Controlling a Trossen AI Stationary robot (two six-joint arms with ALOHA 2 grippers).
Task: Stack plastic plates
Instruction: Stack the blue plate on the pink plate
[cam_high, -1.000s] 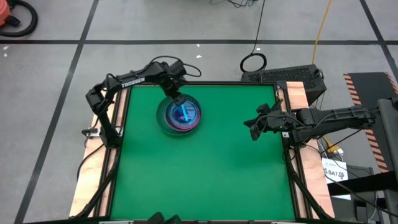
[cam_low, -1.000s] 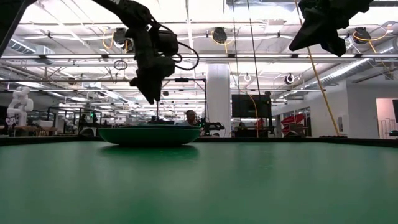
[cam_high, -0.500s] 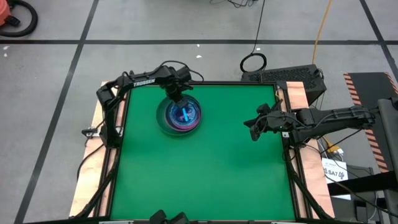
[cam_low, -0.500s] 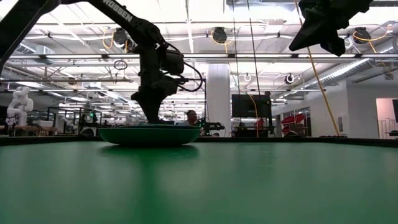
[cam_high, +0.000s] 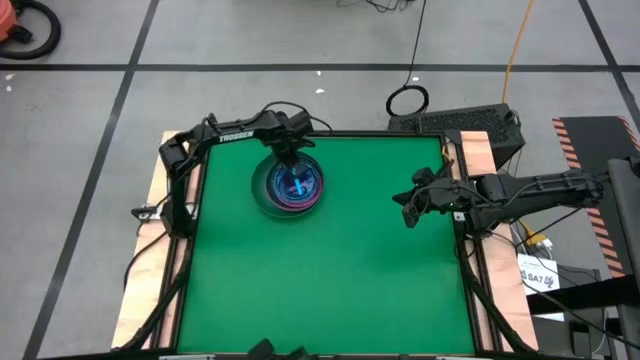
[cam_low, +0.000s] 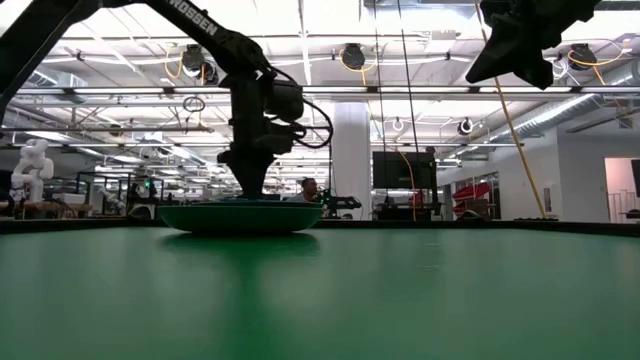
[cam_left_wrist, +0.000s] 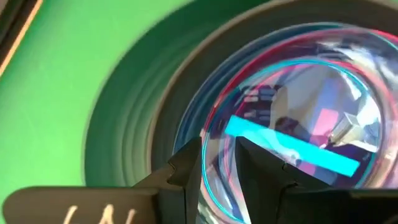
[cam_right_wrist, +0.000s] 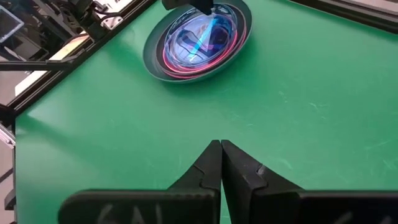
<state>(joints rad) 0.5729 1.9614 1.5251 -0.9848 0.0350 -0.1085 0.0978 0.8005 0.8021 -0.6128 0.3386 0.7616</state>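
Note:
The plastic plates form one nested stack (cam_high: 293, 188) on the far-left part of the green mat. A green plate is outermost, pink rims lie inside it, and translucent cyan is on top (cam_left_wrist: 298, 112). The stack rests on its base (cam_low: 240, 218). My left gripper (cam_high: 287, 158) stands upright at the stack's far rim (cam_low: 247, 190). It is nearly shut, with plate rims in the narrow gap (cam_left_wrist: 217, 146). My right gripper (cam_high: 405, 207) hovers shut (cam_right_wrist: 220, 144) near the table's right edge, high above the mat (cam_low: 520, 50). My left gripper comes from above, pointing down, at the far rim of the stack. One finger (cam_left_wrist: 186, 171) is outside the upper plates' rims and the other (cam_left_wrist: 261, 171) is inside the cyan plate. The cyan and pink rims (cam_left_wrist: 214, 186) lie between them. The stack stays flat on the mat.
A black frame (cam_high: 330, 133) and wooden side boards (cam_high: 160, 250) border the mat. The mat's middle, near part and right part are bare green (cam_high: 330, 280). A dark device (cam_high: 470, 122) sits off the far-right corner. The low view shows a workshop hall behind the table.
My left gripper has barely moved sideways. It has swung from tilted to upright and come down to the stack's far rim. The stack and my right arm have kept still.

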